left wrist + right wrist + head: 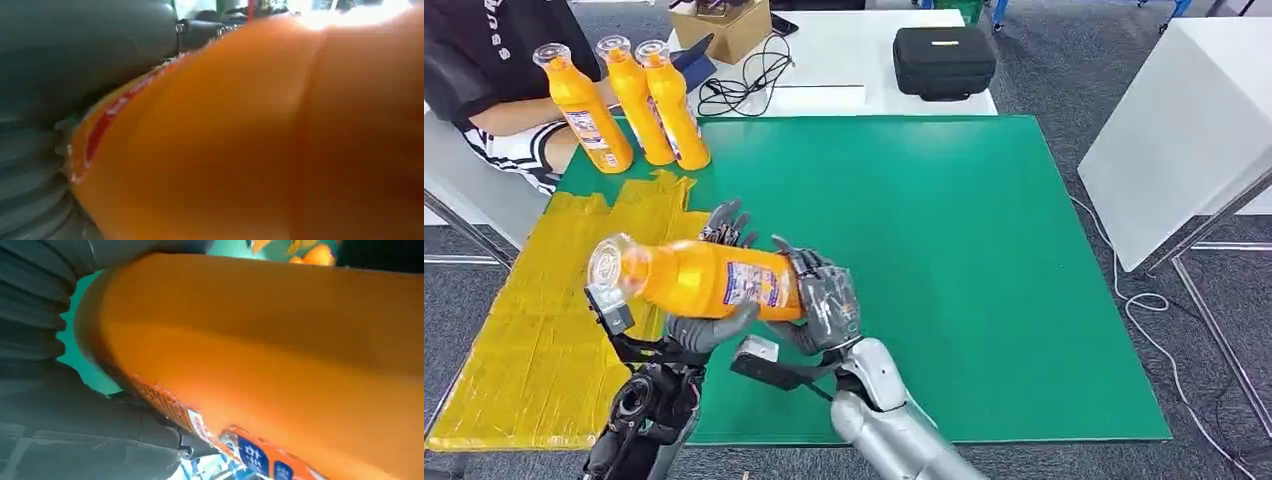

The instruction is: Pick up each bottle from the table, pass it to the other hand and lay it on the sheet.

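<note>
In the head view we see an orange bottle [699, 279] lying on its side in the air at lower left of centre, its clear cap toward the left of the frame and its base toward the right. Our left hand [716, 322] cradles it from beneath, thumb under the body and fingers rising behind it. Our right hand [824, 300] wraps its fingers around the base end, so both hands grip the bottle at once. It hangs over the border between the green mat [944, 250] and the yellow sheet [534, 330], which lies at lower left. Three more orange bottles [634, 100] stand upright at upper left, just beside a seated person [494, 80]. Both wrist views show the bottle's orange body pressed close against the grey ribbed covers.
</note>
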Available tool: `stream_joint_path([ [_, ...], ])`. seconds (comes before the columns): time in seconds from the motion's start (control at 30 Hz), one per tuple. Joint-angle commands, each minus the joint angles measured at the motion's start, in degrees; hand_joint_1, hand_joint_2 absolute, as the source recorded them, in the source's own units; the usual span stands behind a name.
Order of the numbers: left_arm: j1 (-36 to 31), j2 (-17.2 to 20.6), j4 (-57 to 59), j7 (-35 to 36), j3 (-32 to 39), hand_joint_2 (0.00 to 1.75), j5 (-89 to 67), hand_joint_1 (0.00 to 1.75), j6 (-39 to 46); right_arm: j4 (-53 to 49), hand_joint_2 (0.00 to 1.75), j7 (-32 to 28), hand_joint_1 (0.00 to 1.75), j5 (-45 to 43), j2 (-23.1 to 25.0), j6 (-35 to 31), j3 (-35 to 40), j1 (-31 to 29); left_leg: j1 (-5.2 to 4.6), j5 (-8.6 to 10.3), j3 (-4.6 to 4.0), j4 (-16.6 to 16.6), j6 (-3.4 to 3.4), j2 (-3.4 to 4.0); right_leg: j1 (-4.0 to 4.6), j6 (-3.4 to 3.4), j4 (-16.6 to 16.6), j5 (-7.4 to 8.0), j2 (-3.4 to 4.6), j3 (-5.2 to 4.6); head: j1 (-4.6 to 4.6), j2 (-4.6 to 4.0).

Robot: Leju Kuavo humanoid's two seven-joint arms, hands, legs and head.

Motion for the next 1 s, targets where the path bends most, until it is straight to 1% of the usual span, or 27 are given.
stream_joint_path([
  [0.03,-2.6,-0.1,3.0,0.2,-0.8,1.75,0.0,0.00,0.0,9.6,1.75,-1.0,1.75,-0.1,-0.9,2.0,15.0,-2.4,0.05,-0.02,0.14,-0.1,-0.03,-0.12,0.05,0.04,-0.1,-0.05,-0.22,0.23,0.07,0.00],
  [0.13,-2.8,-0.2,3.5,0.2,-0.7,1.75,0.0,0.00,0.0,10.0,1.75,-1.4,1.75,-0.5,-0.9,2.0,14.8,-2.7,0.06,-0.06,0.24,-0.1,-0.04,-0.17,0.05,0.06,-0.1,-0.09,-0.28,0.35,0.07,0.00],
  [0.23,-2.8,-0.2,3.5,0.2,-0.7,1.75,0.0,0.00,0.0,10.0,1.75,-1.4,1.75,-0.5,-0.9,2.0,14.8,-2.7,0.03,0.00,0.10,-0.1,-0.03,-0.15,0.03,0.04,-0.1,-0.04,-0.24,0.18,0.07,0.00],
  [0.27,-2.8,-0.2,3.5,0.2,-0.7,1.75,0.0,0.00,0.0,10.0,1.75,-1.4,1.75,-0.5,-0.9,2.0,14.8,-2.7,0.05,-0.04,0.21,-0.1,-0.05,-0.23,0.05,0.06,-0.1,-0.09,-0.34,0.33,0.07,0.00],
  [0.33,-2.8,-0.2,3.5,0.2,-0.7,1.75,0.0,0.00,0.0,10.0,1.75,-1.4,1.75,-0.5,-0.9,2.0,14.8,-2.7,0.02,-0.01,0.12,-0.1,-0.03,-0.17,0.03,0.04,-0.1,-0.05,-0.25,0.20,0.07,0.00],
  [0.4,-2.8,-0.2,3.5,0.2,-0.7,1.75,0.0,0.00,0.0,10.0,1.75,-1.4,1.75,-0.5,-0.9,2.0,14.8,-2.7,0.07,-0.09,0.30,-0.1,-0.07,-0.24,0.08,0.08,-0.2,-0.13,-0.38,0.45,0.07,0.00],
  [0.43,-2.8,-0.4,3.7,0.2,-0.6,1.75,0.1,0.00,0.0,10.3,1.75,-1.2,1.75,-0.9,-0.9,1.6,15.0,-3.0,0.01,-0.01,0.14,-0.1,-0.03,-0.20,0.02,0.05,-0.1,-0.07,-0.29,0.23,0.04,0.00],
  [0.5,-2.7,-0.8,3.8,0.0,-0.2,1.75,0.2,0.00,0.4,10.8,1.75,-1.1,1.75,-1.1,-0.9,1.4,14.7,-3.2,0.03,-0.03,0.16,-0.1,-0.04,-0.21,0.04,0.06,-0.1,-0.08,-0.32,0.26,0.04,0.00],
  [0.53,-2.6,-1.1,4.0,-0.3,0.2,1.75,0.5,0.16,0.7,11.4,1.75,-1.0,1.75,-1.2,-0.9,1.0,14.2,-3.6,0.02,-0.01,0.13,0.0,-0.02,-0.19,0.03,0.05,-0.1,-0.07,-0.29,0.21,0.07,0.00],
  [0.57,-2.7,-1.2,4.1,-0.4,0.4,1.75,0.7,1.68,0.8,11.5,1.75,-1.0,1.75,-1.4,-0.9,1.0,13.9,-3.8,0.06,-0.06,0.22,0.0,-0.04,-0.25,0.07,0.07,-0.1,-0.11,-0.37,0.35,0.07,0.00],
  [0.6,-2.9,-1.3,4.5,-0.8,0.6,1.75,1.0,1.75,0.8,11.8,1.75,-1.0,1.75,-1.8,-0.9,0.7,13.4,-4.2,0.01,-0.01,0.13,0.0,-0.02,-0.20,0.02,0.06,-0.1,-0.07,-0.30,0.21,0.04,0.00],
  [0.63,-3.2,-1.5,4.7,-0.9,0.8,1.75,1.1,1.75,0.7,11.9,1.75,-1.1,1.75,-2.0,-0.9,0.5,12.7,-4.5,0.04,-0.04,0.21,0.0,-0.03,-0.23,0.06,0.08,-0.1,-0.10,-0.36,0.34,0.07,0.00],
  [0.8,-4.0,-2.7,5.2,-0.9,1.6,1.75,1.3,1.75,0.4,12.0,1.75,-1.4,1.75,-1.1,-0.9,0.0,9.8,-4.3,0.02,0.00,0.09,0.0,-0.02,-0.25,0.03,0.07,-0.1,-0.07,-0.35,0.18,0.07,0.00],
  [0.83,-4.1,-2.9,5.3,-0.8,1.8,1.75,1.4,1.75,0.4,11.7,1.75,-1.5,1.75,-0.4,-0.9,0.0,8.7,-3.9,0.07,-0.09,0.27,0.0,-0.04,-0.34,0.08,0.13,-0.1,-0.16,-0.51,0.44,0.07,0.00],
  [0.87,-4.1,-2.9,5.5,-0.7,2.0,1.75,1.4,1.64,0.4,11.5,1.75,-1.8,1.75,-0.4,-0.9,0.2,8.1,-3.7,0.03,-0.01,0.12,0.0,-0.02,-0.32,0.04,0.08,-0.1,-0.09,-0.44,0.25,0.07,0.00],
  [0.9,-4.1,-2.9,5.6,-0.6,2.1,1.75,1.5,1.55,0.5,10.7,1.75,-2.7,1.75,-1.2,-0.9,1.3,6.8,-3.2,0.07,-0.06,0.23,0.0,-0.03,-0.35,0.08,0.11,-0.1,-0.14,-0.51,0.39,0.07,0.00],
  [0.93,-4.1,-2.9,5.6,-0.6,2.2,1.75,1.7,1.48,0.6,9.9,1.75,-3.6,1.75,-2.7,-0.9,3.0,5.8,-2.9,0.01,0.01,0.08,0.0,-0.02,-0.27,0.02,0.07,-0.1,-0.07,-0.38,0.18,0.04,0.00],
  [0.97,-3.9,-2.9,5.5,-0.6,2.4,1.75,1.7,1.43,0.6,8.8,1.75,-5.2,1.75,-3.9,-0.9,4.9,4.3,-2.6,0.05,-0.03,0.17,0.0,-0.03,-0.34,0.05,0.09,-0.1,-0.11,-0.47,0.31,0.09,0.00],
  [1.0,-3.8,-2.8,5.5,-0.6,2.6,1.75,1.7,1.38,0.6,7.2,1.75,-6.1,1.75,-5.2,-0.9,7.6,2.8,-2.4,0.03,-0.01,0.15,0.0,-0.03,-0.28,0.03,0.08,-0.1,-0.09,-0.40,0.26,0.04,0.00],
])
